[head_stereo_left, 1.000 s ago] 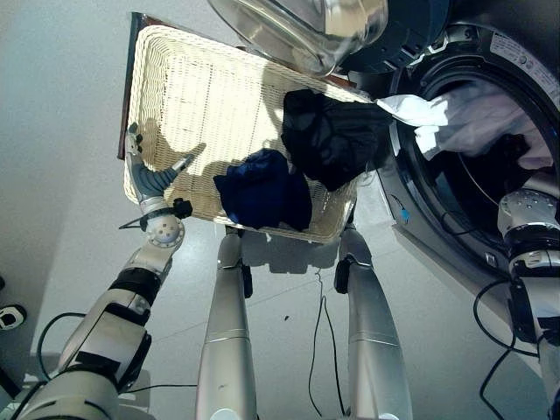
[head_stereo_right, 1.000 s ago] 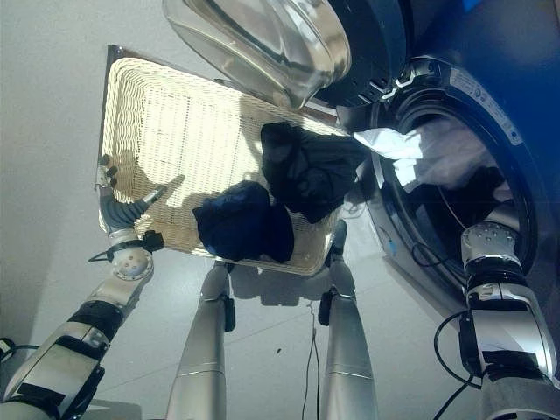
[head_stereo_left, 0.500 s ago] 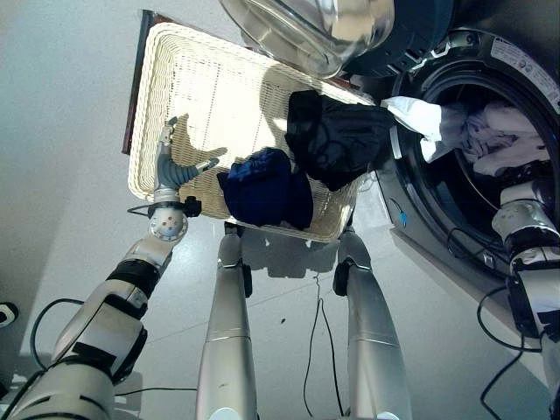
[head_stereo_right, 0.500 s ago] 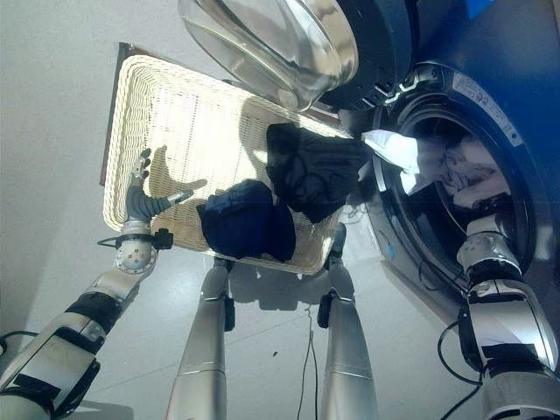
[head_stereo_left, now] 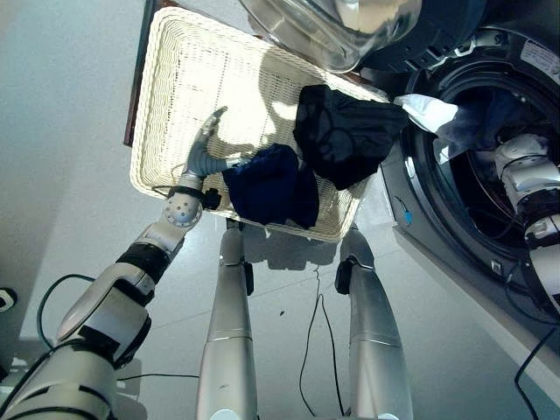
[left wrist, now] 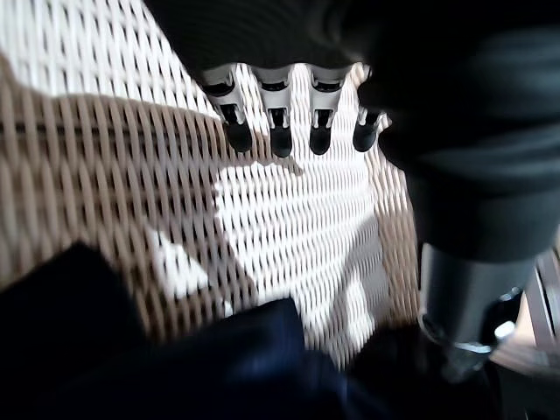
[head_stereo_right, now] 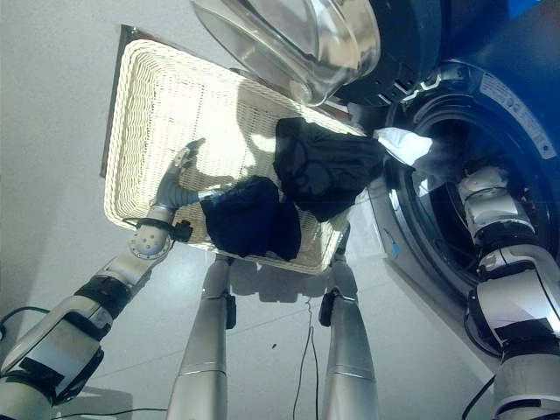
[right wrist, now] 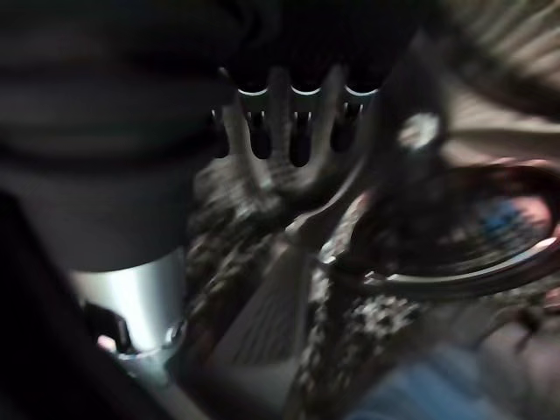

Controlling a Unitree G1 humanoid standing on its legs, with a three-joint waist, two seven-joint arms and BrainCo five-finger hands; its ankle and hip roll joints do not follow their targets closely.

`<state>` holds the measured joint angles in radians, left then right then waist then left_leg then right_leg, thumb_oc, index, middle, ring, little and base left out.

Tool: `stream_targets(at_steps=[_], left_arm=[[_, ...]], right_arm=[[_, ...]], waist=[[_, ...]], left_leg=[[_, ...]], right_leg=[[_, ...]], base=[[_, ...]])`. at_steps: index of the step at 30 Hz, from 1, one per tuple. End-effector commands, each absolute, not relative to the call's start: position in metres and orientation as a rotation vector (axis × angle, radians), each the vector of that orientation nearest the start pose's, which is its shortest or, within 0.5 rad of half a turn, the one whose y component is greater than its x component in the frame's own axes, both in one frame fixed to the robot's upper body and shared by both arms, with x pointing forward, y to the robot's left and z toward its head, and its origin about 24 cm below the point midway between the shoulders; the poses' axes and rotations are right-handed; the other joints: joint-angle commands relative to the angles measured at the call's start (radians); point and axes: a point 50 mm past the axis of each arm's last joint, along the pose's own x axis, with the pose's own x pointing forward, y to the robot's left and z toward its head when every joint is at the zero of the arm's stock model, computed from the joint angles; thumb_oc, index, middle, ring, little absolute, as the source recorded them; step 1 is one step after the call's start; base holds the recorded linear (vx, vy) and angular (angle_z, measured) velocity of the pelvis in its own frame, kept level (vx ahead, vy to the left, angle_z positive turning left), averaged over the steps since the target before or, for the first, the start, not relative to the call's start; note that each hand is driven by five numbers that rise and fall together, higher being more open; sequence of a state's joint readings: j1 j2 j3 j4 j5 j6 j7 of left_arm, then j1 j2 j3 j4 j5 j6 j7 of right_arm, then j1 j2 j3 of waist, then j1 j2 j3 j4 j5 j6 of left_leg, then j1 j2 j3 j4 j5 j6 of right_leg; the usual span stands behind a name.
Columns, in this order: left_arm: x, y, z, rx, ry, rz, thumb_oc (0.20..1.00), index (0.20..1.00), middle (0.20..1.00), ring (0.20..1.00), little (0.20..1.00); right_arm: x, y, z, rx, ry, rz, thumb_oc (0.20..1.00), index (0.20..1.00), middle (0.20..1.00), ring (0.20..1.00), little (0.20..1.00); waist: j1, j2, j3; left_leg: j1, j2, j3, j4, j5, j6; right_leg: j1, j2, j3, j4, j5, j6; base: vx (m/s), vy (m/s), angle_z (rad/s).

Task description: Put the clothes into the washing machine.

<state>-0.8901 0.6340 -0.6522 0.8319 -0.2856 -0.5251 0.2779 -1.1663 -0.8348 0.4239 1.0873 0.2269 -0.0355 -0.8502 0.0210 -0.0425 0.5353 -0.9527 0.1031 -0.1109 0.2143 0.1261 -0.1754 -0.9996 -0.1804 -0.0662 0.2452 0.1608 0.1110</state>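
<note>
A navy garment point(head_stereo_left: 271, 184) and a black garment point(head_stereo_left: 346, 131) lie in the white wicker basket point(head_stereo_left: 175, 79); the black one hangs over the basket's rim toward the washing machine point(head_stereo_left: 411, 201). A white cloth point(head_stereo_left: 429, 112) hangs at the edge of the drum opening point(head_stereo_left: 490, 201). My left hand point(head_stereo_left: 204, 153) is inside the basket just left of the navy garment, fingers point(left wrist: 276, 131) straight and thumb tip touching its edge, holding nothing. My right arm reaches into the drum; its fingers point(right wrist: 297, 131) are straight over dark patterned cloth.
The washer's round glass door point(head_stereo_left: 341, 26) stands open above the basket's far right corner. The basket rests on a dark-edged stand point(head_stereo_left: 134, 87) on a pale grey floor point(head_stereo_left: 61, 175). The left half of the basket holds nothing.
My left hand has moved right across the basket, up to the navy garment. My right arm has gone deeper into the drum, and the pale clothes there have sunk out of sight. The view has shifted.
</note>
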Motion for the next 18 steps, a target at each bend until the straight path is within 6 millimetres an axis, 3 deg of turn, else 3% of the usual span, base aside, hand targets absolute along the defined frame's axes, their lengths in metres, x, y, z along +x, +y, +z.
stream_targets(at_steps=[1,9,18], left_arm=[[0.376,0.177,0.176,0.719,-0.528,-0.184,1.0,1.0,1.0,1.0,1.0],[0.377,0.163,0.168,1.006,-0.42,-0.393,1.0,1.0,1.0,1.0,1.0],[0.376,0.155,0.151,1.222,-0.225,-0.572,1.0,1.0,1.0,1.0,1.0]], right_arm=[[0.342,-0.363,0.27,-0.749,-0.379,-1.209,1.0,1.0,1.0,1.0,1.0],[0.339,-0.367,0.245,-0.75,-0.348,-1.202,1.0,1.0,1.0,1.0,1.0],[0.342,-0.358,0.24,-0.768,-0.368,-1.176,1.0,1.0,1.0,1.0,1.0]], waist=[[-0.006,0.046,-0.015],[-0.016,0.069,-0.015],[-0.025,0.075,-0.015]], left_leg=[[-0.023,-0.09,0.041,0.026,-0.007,0.116],[-0.033,-0.089,0.057,0.03,-0.011,0.12],[-0.043,-0.085,0.068,0.035,-0.013,0.121]], right_leg=[[0.011,0.041,-0.065,-0.007,0.032,0.021],[-0.008,0.042,-0.053,-0.002,0.033,0.023],[-0.02,0.045,-0.045,0.001,0.037,0.027]], base=[[-0.01,0.037,0.04],[0.0,0.005,0.0],[0.0,-0.001,0.0]])
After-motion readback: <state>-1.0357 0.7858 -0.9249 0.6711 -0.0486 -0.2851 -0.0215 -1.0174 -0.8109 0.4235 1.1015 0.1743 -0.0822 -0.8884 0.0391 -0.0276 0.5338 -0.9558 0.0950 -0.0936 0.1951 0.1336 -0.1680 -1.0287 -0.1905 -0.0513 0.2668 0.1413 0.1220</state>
